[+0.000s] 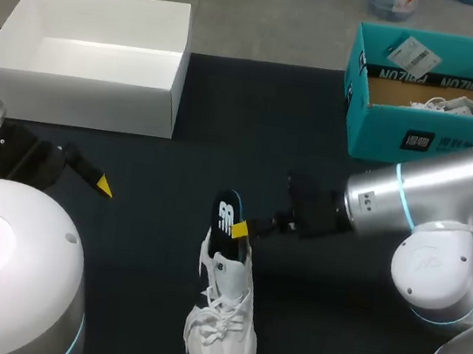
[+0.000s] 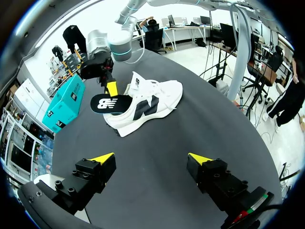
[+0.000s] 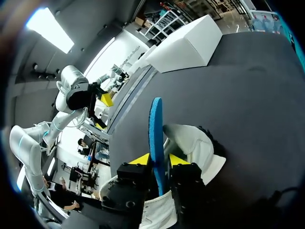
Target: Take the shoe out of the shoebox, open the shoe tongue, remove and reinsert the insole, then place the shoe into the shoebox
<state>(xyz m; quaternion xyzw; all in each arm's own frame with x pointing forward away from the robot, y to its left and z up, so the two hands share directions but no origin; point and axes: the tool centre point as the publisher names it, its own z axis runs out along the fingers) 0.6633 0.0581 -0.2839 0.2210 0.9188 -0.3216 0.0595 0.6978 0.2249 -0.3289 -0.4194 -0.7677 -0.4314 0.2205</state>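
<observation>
Shoe: a white mesh lace-up sneaker (image 1: 222,316) lies on the dark table (image 1: 226,123) at 6 o'clock, nearest the robot. Its long axis runs 12 to 6, toe at 6 and heel opening at 12.
Shoe marking: a dark letter logo shows on the side panel, seen in the left wrist view.
Insole: a thin foam insole, black on top and blue beneath (image 1: 227,215), sticks out of the heel opening toward 12. It carries a white logo.
Right gripper (image 1: 241,229): it comes in from 3 o'clock and is clamped on the insole's edge, one yellow tip on each face.
Left gripper (image 2: 151,158): it sits at 9 o'clock, well apart from the shoe, fingers spread wide and holding nothing.
White box: an open white cardboard box (image 1: 90,90) sits at 11 o'clock.
Shoebox: an open teal cardboard shoebox (image 1: 418,141) sits at 1 o'clock. It has print on the flap and front wall, and a white tag inside.
</observation>
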